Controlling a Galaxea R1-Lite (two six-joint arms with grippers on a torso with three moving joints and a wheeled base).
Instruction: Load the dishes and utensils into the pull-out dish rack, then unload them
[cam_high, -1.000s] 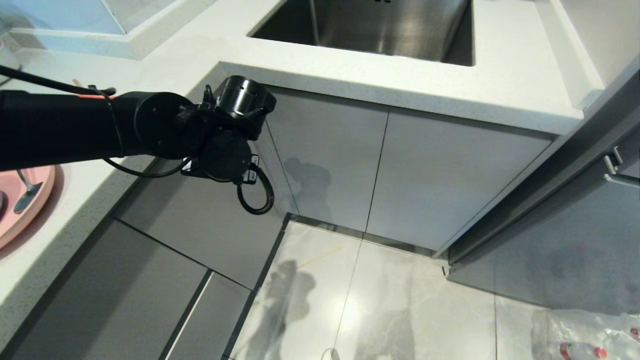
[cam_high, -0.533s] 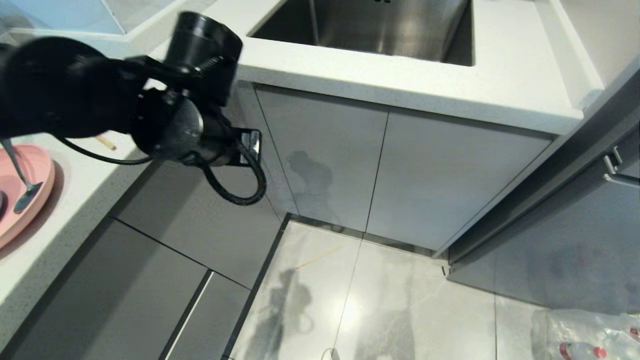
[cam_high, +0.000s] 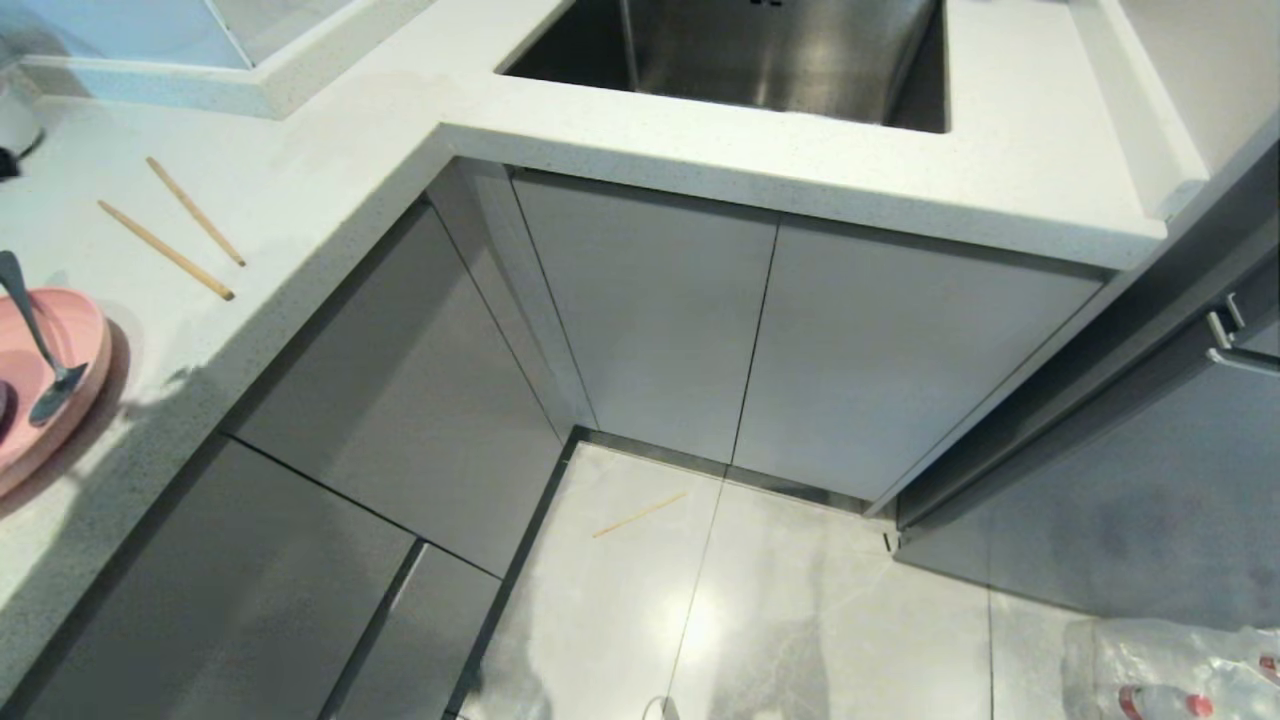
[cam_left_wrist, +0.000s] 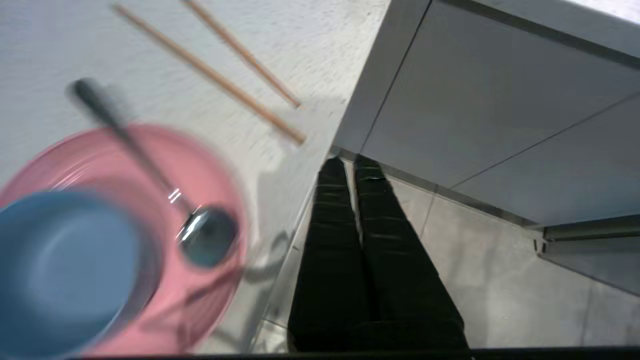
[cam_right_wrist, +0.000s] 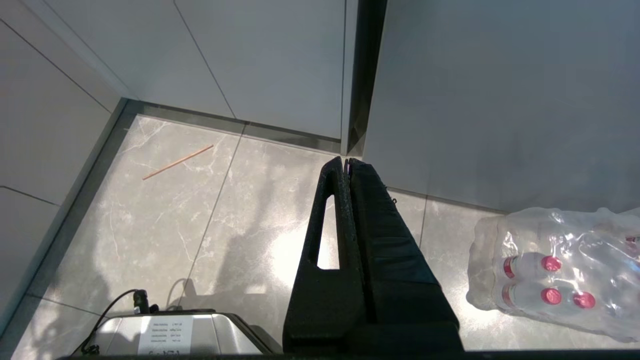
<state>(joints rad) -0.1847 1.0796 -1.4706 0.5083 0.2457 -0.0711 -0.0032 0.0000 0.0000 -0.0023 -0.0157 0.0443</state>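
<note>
The left arm has swung out of the head view, its gripper (cam_left_wrist: 350, 165) pressed together and empty over the counter edge, near the chopsticks (cam_high: 170, 228), plate (cam_high: 60, 350) and bowl (cam_left_wrist: 60, 270), still unloaded.

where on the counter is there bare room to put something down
Bare countertop lies between the chopsticks and the sink, and along the front edge. It is crowded at the left, where the pink plate holds the spoon and the blue bowl.
</note>
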